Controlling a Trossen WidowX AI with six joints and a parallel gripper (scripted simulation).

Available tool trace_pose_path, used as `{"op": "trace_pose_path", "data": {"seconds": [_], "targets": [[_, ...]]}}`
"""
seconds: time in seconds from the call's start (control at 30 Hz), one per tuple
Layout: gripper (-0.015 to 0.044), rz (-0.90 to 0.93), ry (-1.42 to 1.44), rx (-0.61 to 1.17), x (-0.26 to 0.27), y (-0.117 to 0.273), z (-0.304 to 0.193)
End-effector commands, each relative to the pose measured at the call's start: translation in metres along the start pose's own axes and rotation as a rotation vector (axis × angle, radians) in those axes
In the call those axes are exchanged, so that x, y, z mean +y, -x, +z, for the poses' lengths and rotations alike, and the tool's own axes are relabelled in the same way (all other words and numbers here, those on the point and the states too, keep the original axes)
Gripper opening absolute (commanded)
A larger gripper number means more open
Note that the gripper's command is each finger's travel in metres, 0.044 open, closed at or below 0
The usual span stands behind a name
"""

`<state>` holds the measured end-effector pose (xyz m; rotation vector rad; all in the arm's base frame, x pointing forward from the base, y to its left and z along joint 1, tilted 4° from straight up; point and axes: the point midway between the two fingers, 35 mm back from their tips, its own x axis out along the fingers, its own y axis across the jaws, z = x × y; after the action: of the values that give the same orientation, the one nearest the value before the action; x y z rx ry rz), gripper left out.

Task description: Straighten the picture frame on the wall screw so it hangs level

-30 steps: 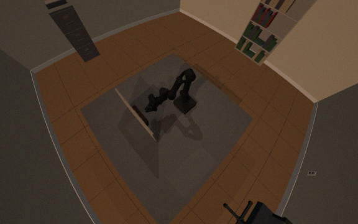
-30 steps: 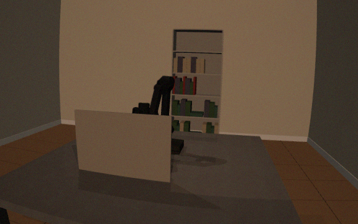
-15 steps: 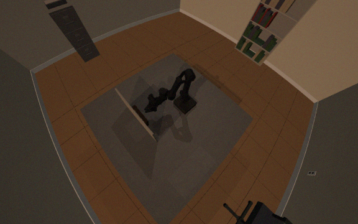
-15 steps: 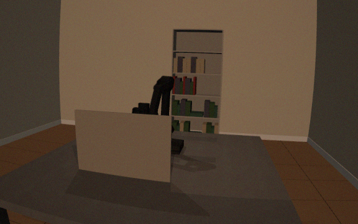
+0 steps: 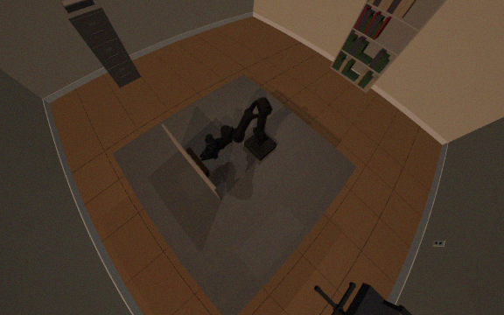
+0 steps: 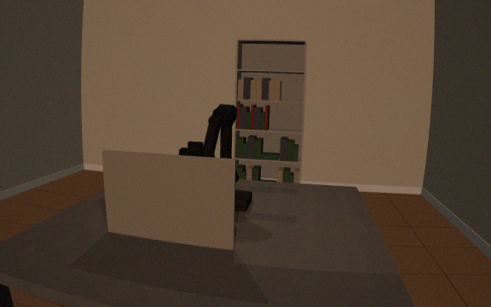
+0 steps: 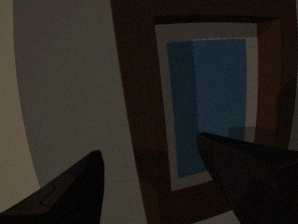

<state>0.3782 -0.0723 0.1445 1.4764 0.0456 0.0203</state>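
Note:
The picture frame (image 5: 199, 163) (image 7: 142, 90), brown with a pale mat and a blue picture, hangs on the front of the upright wall panel (image 5: 175, 140) (image 6: 169, 200) (image 7: 65, 75). In the wrist view it slants against the picture edges; how far it is from level is hard to tell. My gripper (image 5: 202, 157) (image 7: 150, 149) is open and empty, close in front of the frame. In the wrist view one side bar of the frame shows between the fingertips, and the right finger overlaps the blue picture. Contact cannot be made out. The screw and notched strip are hidden; the exterior camera sees only the panel's back.
The panel stands on the grey table (image 5: 269, 219) (image 6: 314, 239), with the arm's base (image 5: 260, 146) on the frame's side of it. A bookshelf (image 5: 367, 54) (image 6: 271, 115) and a filing cabinet (image 5: 105, 48) stand by the room's walls, away from the table.

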Motion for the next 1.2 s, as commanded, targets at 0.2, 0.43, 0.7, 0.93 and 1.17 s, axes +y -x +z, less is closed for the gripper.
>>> {"op": "trace_pose_path", "data": {"seconds": [0.2, 0.43, 0.7, 0.93, 1.17], "targets": [[0.0260, 0.003, -0.004, -0.003, 0.0007, -0.0177, -0.0002], [0.0260, 0.003, -0.004, -0.003, 0.0007, -0.0180, -0.0002], [0.0260, 0.003, -0.004, -0.003, 0.0007, -0.0180, -0.0002], [0.0260, 0.003, -0.004, -0.003, 0.0007, -0.0180, -0.0002], [0.0260, 0.003, -0.004, -0.003, 0.0007, -0.0180, -0.0002]]}}
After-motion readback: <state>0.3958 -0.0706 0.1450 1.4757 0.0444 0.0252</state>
